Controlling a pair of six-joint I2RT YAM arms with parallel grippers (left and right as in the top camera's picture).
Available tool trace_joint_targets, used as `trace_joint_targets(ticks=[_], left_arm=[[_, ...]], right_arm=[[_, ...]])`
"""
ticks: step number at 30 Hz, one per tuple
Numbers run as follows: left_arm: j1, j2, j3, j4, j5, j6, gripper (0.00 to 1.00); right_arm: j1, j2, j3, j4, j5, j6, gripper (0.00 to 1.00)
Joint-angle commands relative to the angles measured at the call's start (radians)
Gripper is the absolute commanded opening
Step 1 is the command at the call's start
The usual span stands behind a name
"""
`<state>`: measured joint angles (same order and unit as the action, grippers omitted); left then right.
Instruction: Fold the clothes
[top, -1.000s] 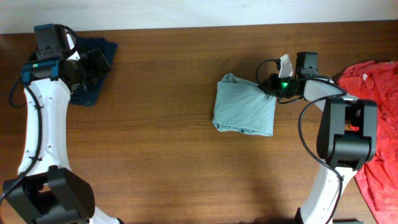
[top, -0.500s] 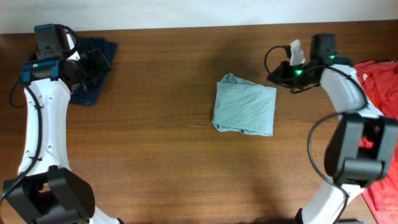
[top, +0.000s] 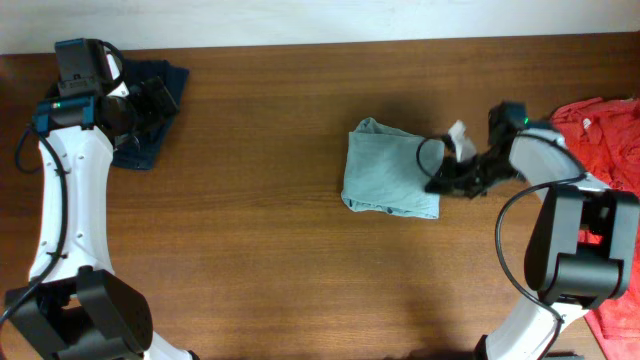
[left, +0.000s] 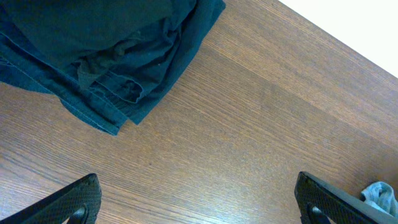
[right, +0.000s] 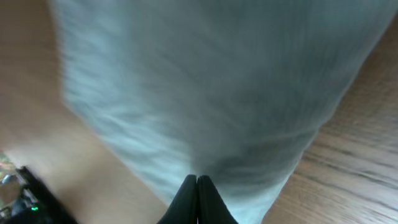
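Table (top: 280, 250): brown wood-grain top, flat, with a pale wall strip along the far edge. Three cloth items lie on it, well apart from each other.

T-shirt (top: 392, 181): pale grey-teal, thin soft cloth, folded into a rough rectangle just right of centre. The far-left corner bulges into a rounded lump. The near edge shows a dark fold line, and the surface is lightly creased.

Right gripper (top: 436, 184): sits at the T-shirt's right edge, with the arm reaching in from the right and a black cable looped beside the wrist. The right wrist view is blurred. It shows black fingers pressed together to a point with nothing seen between them. Cloth fills most of that frame beyond the tips, with wood at lower right. Can't tell whether the tips touch the cloth.

Red shirt (top: 610, 130): crumpled heap along the right table edge, running far to near. The right arm's white and black links hide part of it.

Navy garment (top: 143, 150): far-left corner, dark and rumpled. The left wrist view shows stitched hems and layered edges. From overhead, the left arm's wrist covers its middle.

Left gripper (left: 198, 190): jaws spread wide and empty, over wood just beside the navy garment. Only two black fingertips show, at the bottom corners of the left wrist view. A scrap of grey-teal cloth shows at that view's lower right.
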<state>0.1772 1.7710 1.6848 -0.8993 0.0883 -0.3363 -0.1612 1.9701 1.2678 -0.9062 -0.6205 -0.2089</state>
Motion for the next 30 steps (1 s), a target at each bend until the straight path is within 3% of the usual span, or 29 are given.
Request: trace_joint_targets(ticks=[1, 8, 17, 20, 27, 30], left_arm=[[0.002, 0.002, -0.001, 0.001, -0.007, 0.000, 0.99], [0.002, 0.002, -0.001, 0.001, -0.007, 0.000, 0.99], [0.002, 0.002, -0.001, 0.001, -0.007, 0.000, 0.99], [0.002, 0.002, -0.001, 0.001, -0.007, 0.000, 0.99], [0.002, 0.002, -0.001, 0.001, -0.007, 0.000, 0.99], [0.002, 0.002, -0.001, 0.001, -0.007, 0.000, 0.99]], right_arm=[[0.003, 0.013, -0.088, 0.063, 0.020, -0.027, 0.04], [0.003, 0.009, -0.038, 0.050, -0.028, -0.027, 0.04], [-0.035, -0.029, 0.323, -0.230, -0.045, -0.026, 0.05], [-0.067, -0.029, 0.391, -0.289, 0.010, -0.027, 0.24], [-0.147, -0.028, 0.375, -0.328, 0.109, -0.019, 0.49], [-0.169, -0.028, 0.349, -0.316, 0.110, -0.019, 0.56]])
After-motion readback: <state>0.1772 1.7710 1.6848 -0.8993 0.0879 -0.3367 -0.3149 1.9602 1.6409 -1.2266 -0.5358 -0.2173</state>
